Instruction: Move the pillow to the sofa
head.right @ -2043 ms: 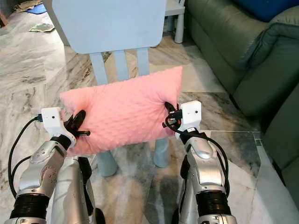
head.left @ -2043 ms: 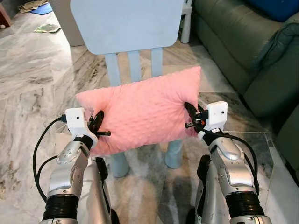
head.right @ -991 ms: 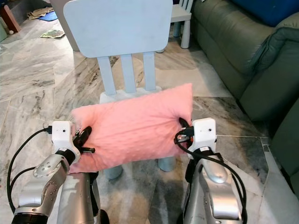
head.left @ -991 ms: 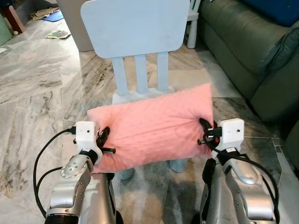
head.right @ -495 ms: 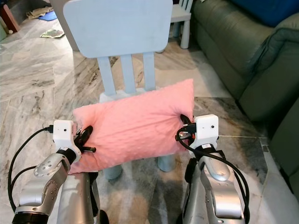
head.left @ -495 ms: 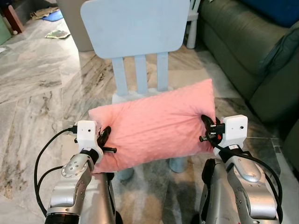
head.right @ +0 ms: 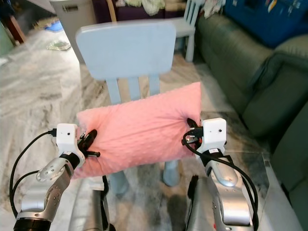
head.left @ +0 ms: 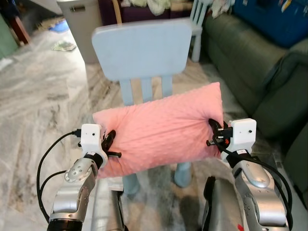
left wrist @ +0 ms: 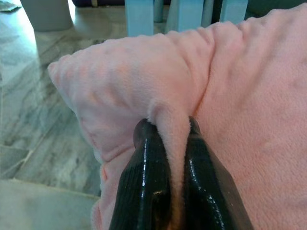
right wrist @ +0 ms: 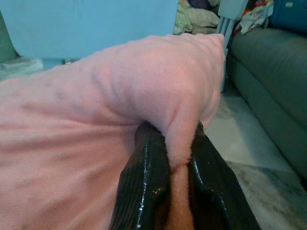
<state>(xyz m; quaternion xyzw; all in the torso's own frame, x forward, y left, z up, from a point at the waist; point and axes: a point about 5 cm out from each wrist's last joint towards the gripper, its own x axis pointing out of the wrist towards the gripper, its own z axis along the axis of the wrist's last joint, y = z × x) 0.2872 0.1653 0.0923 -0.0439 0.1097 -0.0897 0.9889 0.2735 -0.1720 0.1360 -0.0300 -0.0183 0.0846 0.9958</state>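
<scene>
A pink dimpled pillow [head.left: 159, 129] hangs in the air between my two arms, in front of a light blue child's chair [head.left: 142, 48]. My left gripper [head.left: 109, 143] is shut on the pillow's left end; its wrist view has a fold of pink fabric [left wrist: 172, 134] pinched between the black fingers [left wrist: 146, 182]. My right gripper [head.left: 214, 133] is shut on the right end, with another fold [right wrist: 180, 139] squeezed between its fingers [right wrist: 144, 187]. The dark green sofa [head.left: 250, 62] stands to the right, past the chair.
Grey marble floor [head.left: 43, 106] spreads to the left. A grey bin [head.left: 79, 21] stands behind the chair. A second pale chair [head.left: 199, 19] sits near the sofa's far end. A blue cushion [head.left: 272, 19] lies on the sofa.
The camera has tilted up, so more of the room behind the chair shows. The pillow stays held between both grippers, now higher than before; earlier it rose off the chair seat.
</scene>
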